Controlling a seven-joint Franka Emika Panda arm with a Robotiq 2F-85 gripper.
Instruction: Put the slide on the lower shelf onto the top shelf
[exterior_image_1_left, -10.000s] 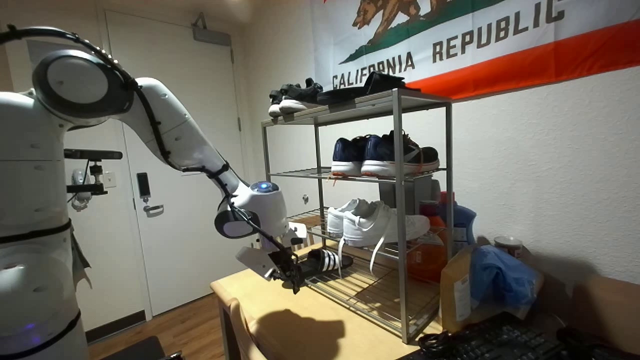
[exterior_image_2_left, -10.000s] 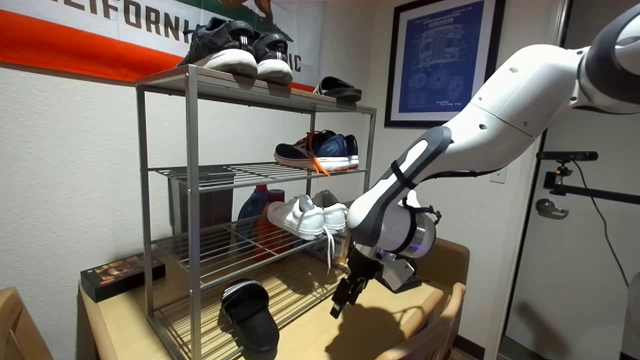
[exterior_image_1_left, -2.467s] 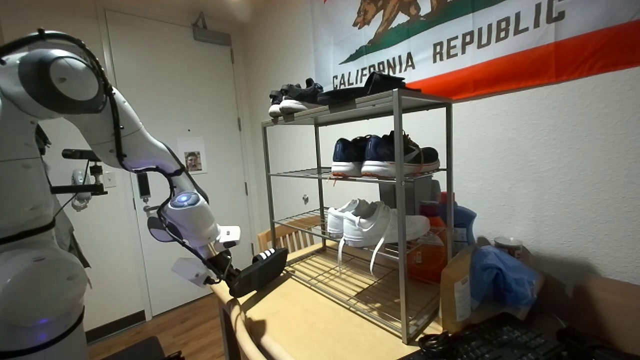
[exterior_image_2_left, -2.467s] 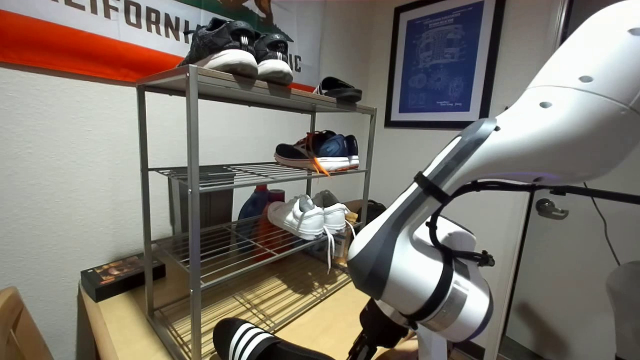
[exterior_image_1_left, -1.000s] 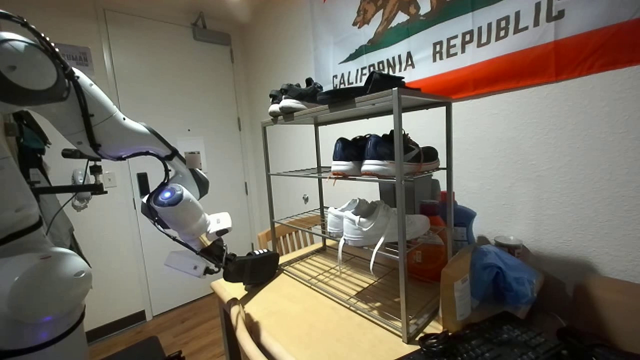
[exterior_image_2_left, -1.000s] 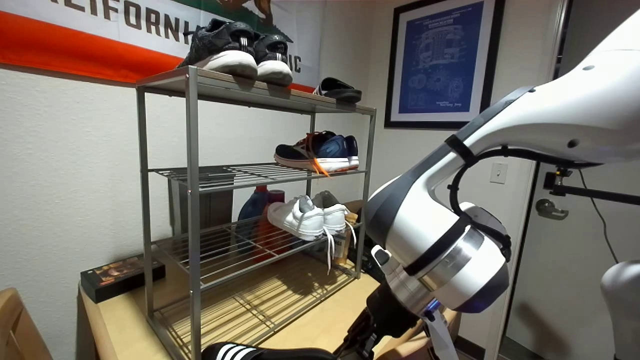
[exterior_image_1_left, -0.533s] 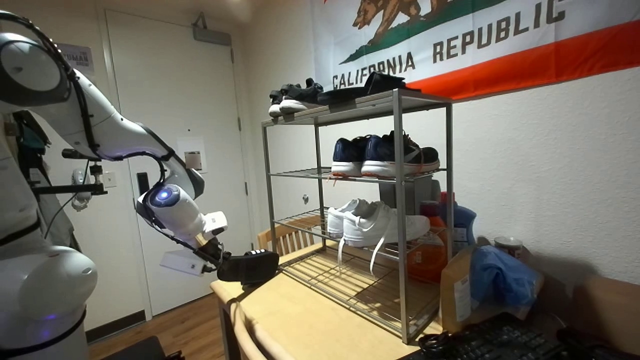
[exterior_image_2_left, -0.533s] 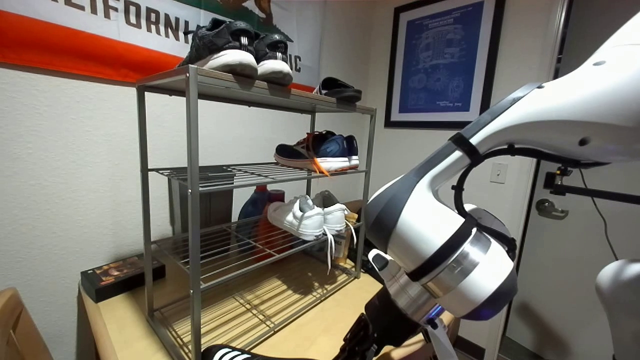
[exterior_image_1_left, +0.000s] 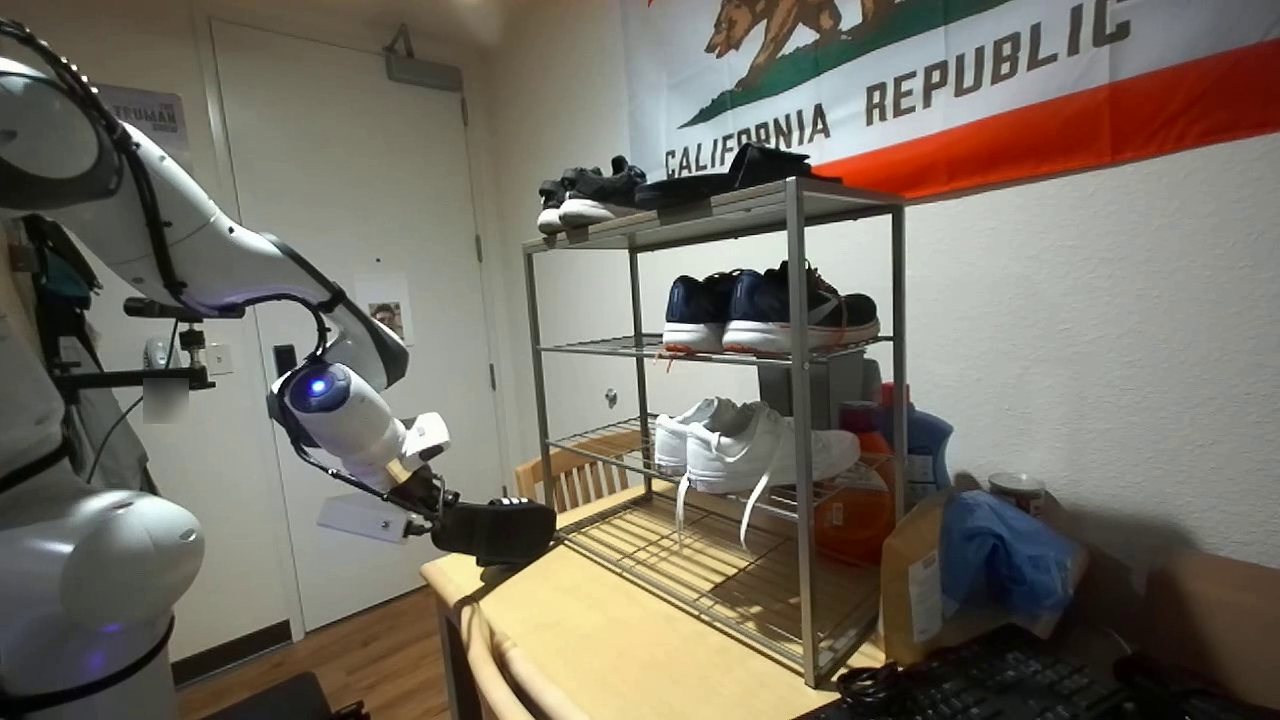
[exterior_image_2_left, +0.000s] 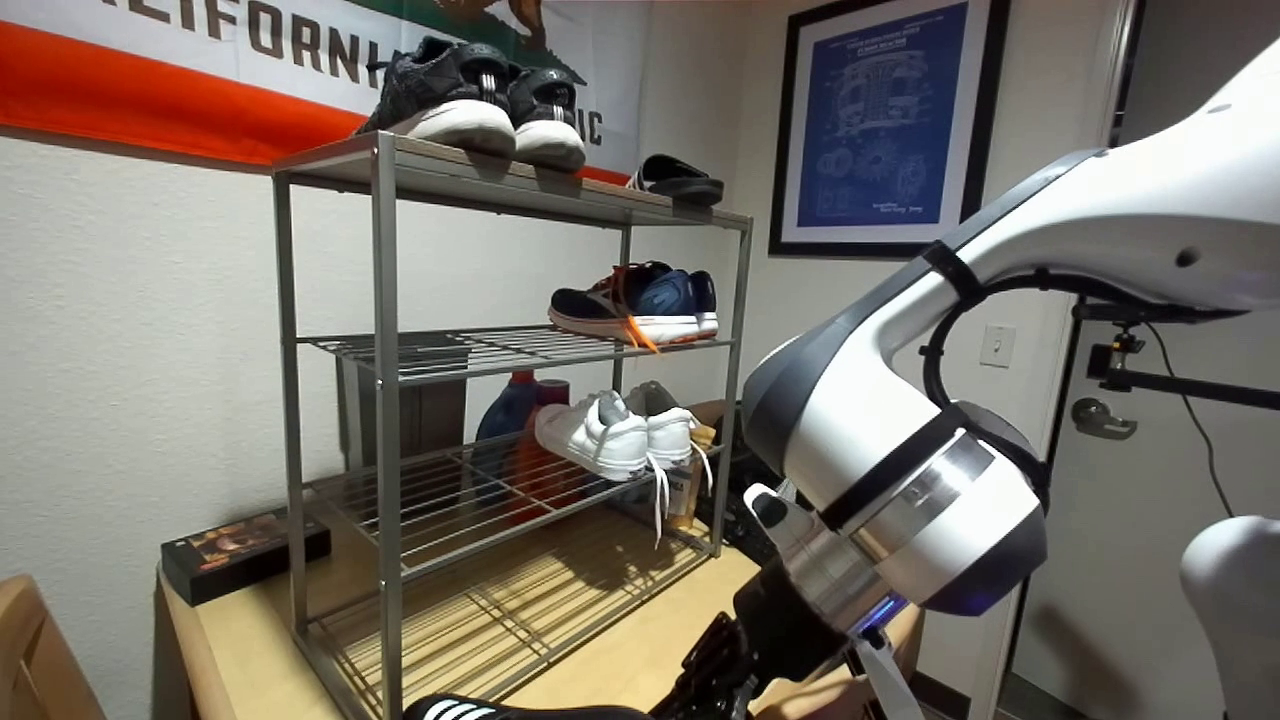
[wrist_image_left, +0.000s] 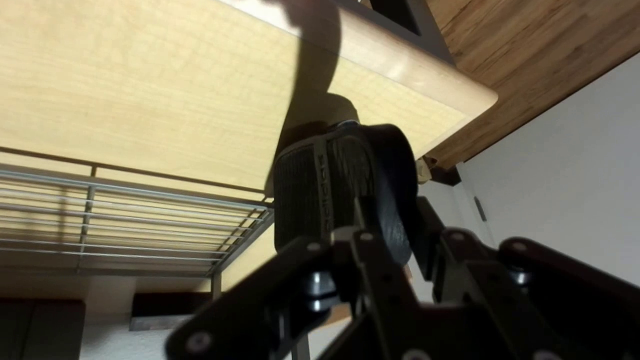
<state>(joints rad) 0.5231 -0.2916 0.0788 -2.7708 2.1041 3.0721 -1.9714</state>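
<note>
The black slide (exterior_image_1_left: 505, 530) with white stripes hangs off the rack, above the table's near end. My gripper (wrist_image_left: 392, 215) is shut on its edge, one pad on each side of the sole. In the wrist view the ribbed face of the slide (wrist_image_left: 310, 195) fills the middle. An exterior view shows only the striped part of the slide (exterior_image_2_left: 470, 709) at the bottom edge. The lower shelf (exterior_image_2_left: 520, 620) shows bare wires. High above the gripper, the top shelf (exterior_image_1_left: 745, 205) carries dark sneakers (exterior_image_2_left: 460, 95) and another black slide (exterior_image_2_left: 682, 182).
Navy shoes (exterior_image_1_left: 770, 315) and white sneakers (exterior_image_1_left: 740, 445) with dangling laces stand on the middle tiers. A rack post (exterior_image_1_left: 803, 440) rises at the front corner. A wooden chair (exterior_image_1_left: 490, 660) stands against the table (exterior_image_1_left: 620, 620).
Ten seconds ago the slide lay on the lower shelf with the gripper before it; since then it was gripped and taken out. Over the last second the arm has drawn slightly back from the rack.
</note>
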